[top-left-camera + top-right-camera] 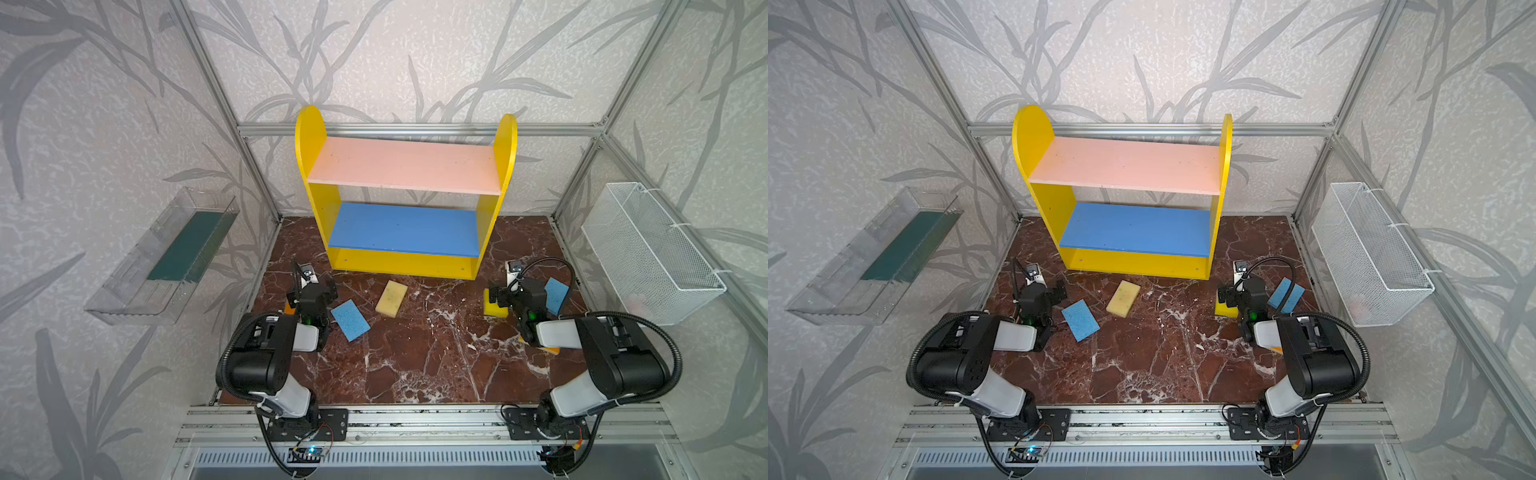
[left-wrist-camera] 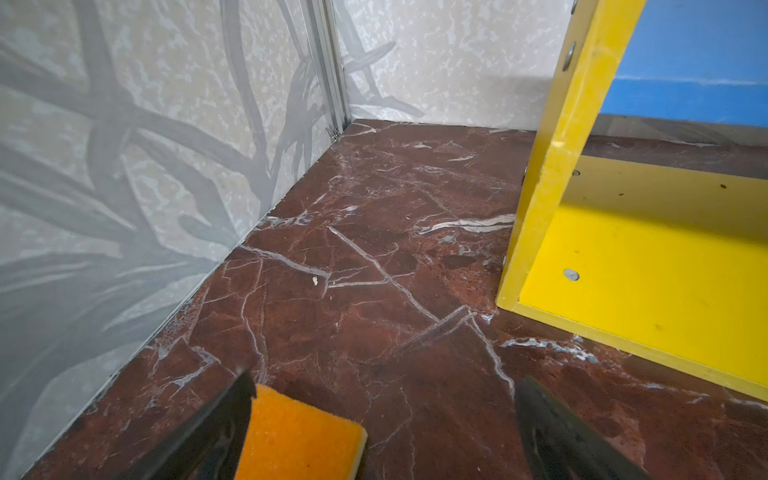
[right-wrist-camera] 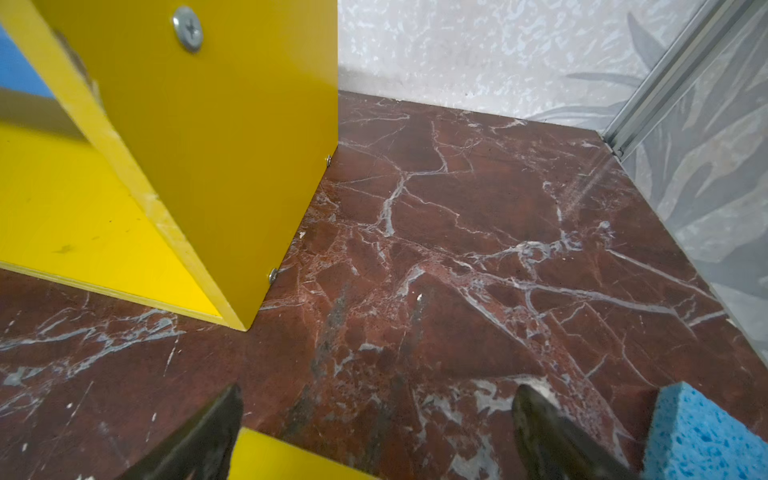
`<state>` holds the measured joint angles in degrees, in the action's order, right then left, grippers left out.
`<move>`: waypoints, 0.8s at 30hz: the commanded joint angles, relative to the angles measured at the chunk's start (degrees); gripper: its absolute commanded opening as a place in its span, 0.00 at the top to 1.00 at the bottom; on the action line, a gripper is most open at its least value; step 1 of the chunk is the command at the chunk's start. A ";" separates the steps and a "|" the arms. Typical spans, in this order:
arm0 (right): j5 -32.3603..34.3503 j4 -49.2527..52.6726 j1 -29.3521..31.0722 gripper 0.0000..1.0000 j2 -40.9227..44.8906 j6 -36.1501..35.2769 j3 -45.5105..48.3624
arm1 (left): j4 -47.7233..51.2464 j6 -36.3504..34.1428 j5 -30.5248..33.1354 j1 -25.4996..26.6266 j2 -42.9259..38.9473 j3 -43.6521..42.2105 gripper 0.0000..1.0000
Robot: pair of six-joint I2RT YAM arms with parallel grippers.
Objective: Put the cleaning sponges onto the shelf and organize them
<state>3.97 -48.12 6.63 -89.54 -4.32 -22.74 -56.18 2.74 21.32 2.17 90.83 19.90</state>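
Nearest us, we're seeing both tools sitting with jaws wide apart, gripping nothing: left tool (image 2: 386, 384) beside an orange sponge (image 2: 299, 436), right tool (image 3: 379, 390) between a yellow sponge (image 3: 282, 457) and a blue sponge (image 3: 698, 436). A second blue sponge (image 1: 350, 320) and a pale yellow sponge (image 1: 391, 298) are lying on the worktop (image 1: 415, 357), just near of the shelf (image 1: 405, 166) standing far-centre.

No text, label or number can be read anywhere

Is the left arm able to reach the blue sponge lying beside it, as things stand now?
Probably yes: the blue sponge lies flat, uncovered, close beside the open left gripper, and nothing stands between them.
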 commanded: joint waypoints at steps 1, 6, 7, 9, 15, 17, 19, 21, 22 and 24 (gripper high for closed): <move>-0.28 -0.38 -0.21 0.01 1.03 0.08 -0.55 | -1.21 0.16 -0.12 -0.28 -0.38 0.78 0.01; -0.27 -0.38 -0.22 0.01 0.95 0.05 -0.64 | -1.21 0.16 -0.06 -0.29 -0.40 0.82 0.01; -0.28 -0.38 -0.22 0.01 0.98 0.07 -0.55 | -1.25 0.10 -0.07 -0.28 -0.39 0.80 0.01; -0.28 -0.37 -0.22 0.01 1.00 0.04 -0.55 | -1.23 0.11 -0.05 -0.31 -0.40 0.75 0.01; -0.26 -0.45 -0.18 0.01 0.95 0.18 -0.55 | -1.11 0.15 -0.07 -0.32 -0.42 0.87 0.01; -0.19 -0.49 -0.21 0.01 0.99 0.11 -0.55 | -1.13 0.15 -0.09 -0.33 -0.42 0.84 0.01; -0.23 -0.48 -0.22 0.01 0.99 0.20 -0.54 | -1.30 0.15 -0.10 -0.30 -0.38 0.80 0.01; -0.28 -0.44 -0.22 0.01 0.94 0.25 -0.60 | -1.10 0.22 -0.12 -0.30 -0.35 0.84 0.01; -0.28 -0.48 -0.22 0.01 0.94 0.27 -0.63 | -1.13 0.24 -0.07 -0.33 -0.44 0.88 0.01; -0.28 -0.45 -0.22 0.01 0.94 0.14 -0.63 | -0.31 0.44 -0.50 -0.48 -0.47 1.23 0.01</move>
<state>3.97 -48.12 6.63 -89.52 -4.32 -22.74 -56.16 2.79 21.28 2.15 90.83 19.94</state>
